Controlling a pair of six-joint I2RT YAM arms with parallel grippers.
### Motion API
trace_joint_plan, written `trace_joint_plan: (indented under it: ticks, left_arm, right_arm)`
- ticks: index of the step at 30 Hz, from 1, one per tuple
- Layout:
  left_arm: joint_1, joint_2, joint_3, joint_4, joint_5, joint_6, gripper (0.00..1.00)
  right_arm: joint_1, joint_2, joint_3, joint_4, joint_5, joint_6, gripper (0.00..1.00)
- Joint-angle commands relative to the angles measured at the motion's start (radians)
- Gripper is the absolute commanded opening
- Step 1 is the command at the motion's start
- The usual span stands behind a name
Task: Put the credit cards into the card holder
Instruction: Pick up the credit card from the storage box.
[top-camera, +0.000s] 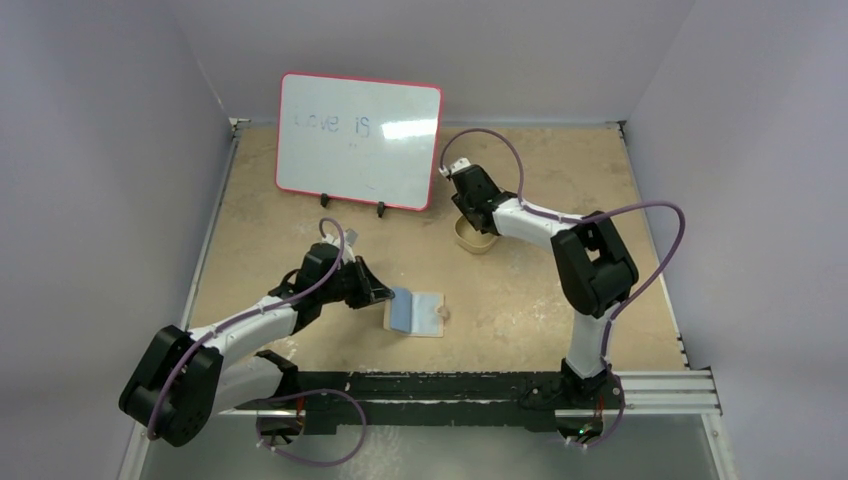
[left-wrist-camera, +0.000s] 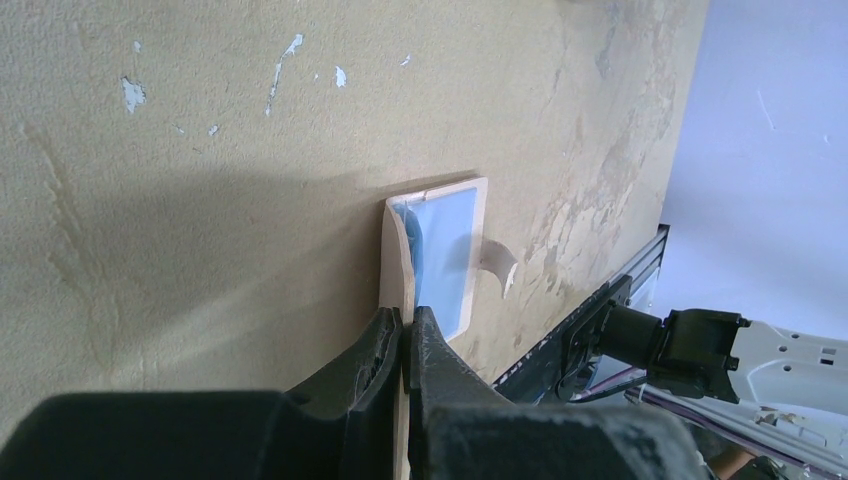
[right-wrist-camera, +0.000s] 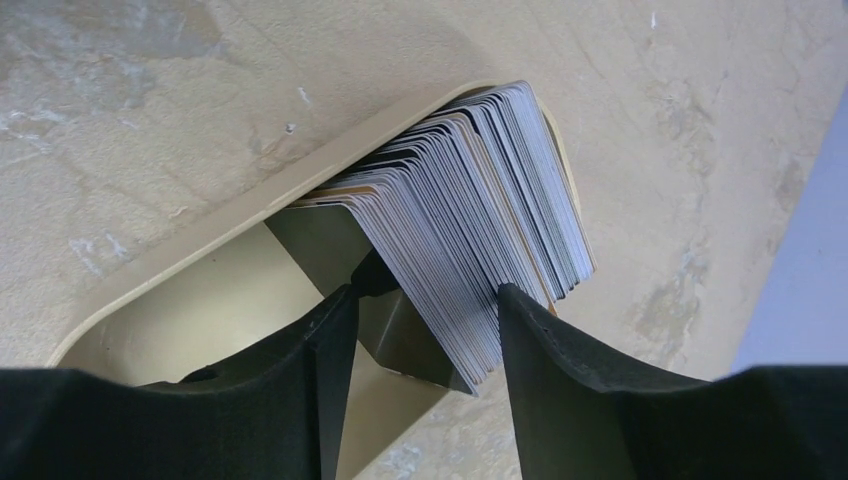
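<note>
Here, one tan leather bifold card holder (top-camera: 415, 312), left end effector (left-wrist-camera: 405, 340) pinching its edge, right end effector (right-wrist-camera: 425, 310) released, astride uncountable grey credit cards (right-wrist-camera: 480, 200) in one tan oval dish (right-wrist-camera: 200, 300).

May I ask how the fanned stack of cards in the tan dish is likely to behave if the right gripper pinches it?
The credit cards look thin and stiff, so each probably stays flat. They lean fanned against the dish rim, so they may slide apart. With many inside the right gripper, several would likely lift together.

smooth leather-like card holder (left-wrist-camera: 397, 265) on a rough, scuffed table (left-wrist-camera: 200, 150).
</note>
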Motion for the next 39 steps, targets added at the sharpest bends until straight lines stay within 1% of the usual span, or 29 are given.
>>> trace_joint_plan:
  ticks: [1,5,11,18,21,35,39]
  left_arm:
    - [-0.005,-0.005,-0.006,0.059,0.009,-0.005,0.0]
    - [-0.004,-0.007,-0.005,0.054,0.01,-0.003,0.0]
    - [-0.004,-0.018,-0.014,0.051,0.003,-0.006,0.0]
    - [-0.004,-0.011,-0.001,0.042,0.002,0.0,0.0]
    - [-0.004,-0.005,0.0,0.042,0.003,0.001,0.0]
    - [-0.004,-0.003,-0.001,0.042,-0.001,0.0,0.0]
    - [-0.004,-0.001,0.003,0.04,-0.002,0.001,0.0]
  right_arm:
    - [-0.004,-0.021,0.057,0.018,0.091,-0.006,0.54]
    - [-0.004,-0.026,0.07,-0.01,0.089,0.009,0.5]
    - [-0.004,-0.02,0.069,-0.023,0.089,0.034,0.5]
    - [-0.005,-0.026,0.079,-0.029,0.065,0.041,0.39]
    - [-0.005,-0.026,0.084,-0.035,0.062,0.038,0.36]
    - [-0.005,-0.024,0.098,-0.057,0.06,0.045,0.35]
    - [-0.005,-0.024,0.105,-0.074,0.059,0.05,0.37]
